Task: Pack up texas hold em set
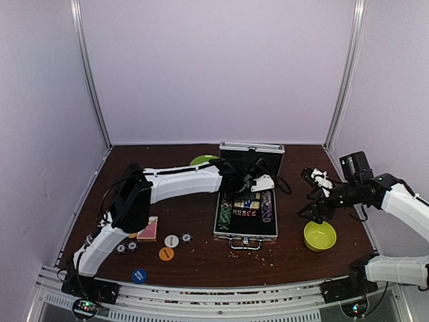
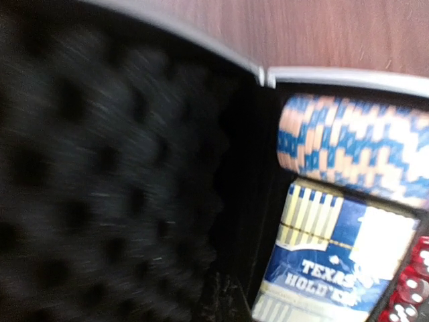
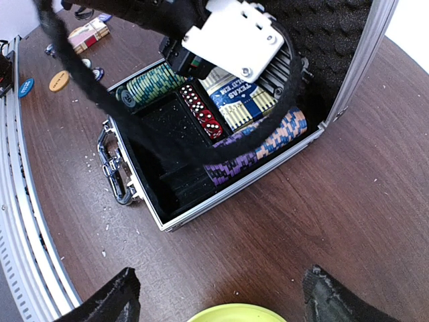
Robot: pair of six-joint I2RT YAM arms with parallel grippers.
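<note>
Brown wooden surface (image 1: 201,265), near edge, left side: a blue disc (image 1: 139,276), an orange disc (image 1: 166,253), a white disc (image 1: 171,241), several loose chips (image 1: 127,247) and a card deck (image 1: 147,229) lie outside the case, not yet packed. The deck's long axis runs roughly near to far, slightly tilted.

At centre, the silver case (image 1: 245,236) sits open with its handle toward the near edge and its long axis near to far. Inside it are rows of striped chips, a second deck (image 3: 234,104) and red dice (image 3: 203,115). One black compartment (image 3: 164,131) appears unfilled.

The left arm (image 1: 181,182) reaches across into the back of the case, beside the foam-lined lid (image 1: 251,157). The left jaws are together; its wrist view shows only foam, chips and a deck.

The right arm (image 1: 375,191) hovers right of the case above the yellow-green bowl (image 1: 320,236), with the right jaws wide apart and empty.

Assessment: the unpacked pieces lie left of the case and close to the left arm's base, so the left arm is the nearer. The right arm is well apart from them, with the case between.

A green plate (image 1: 201,160) lies farthest back.
</note>
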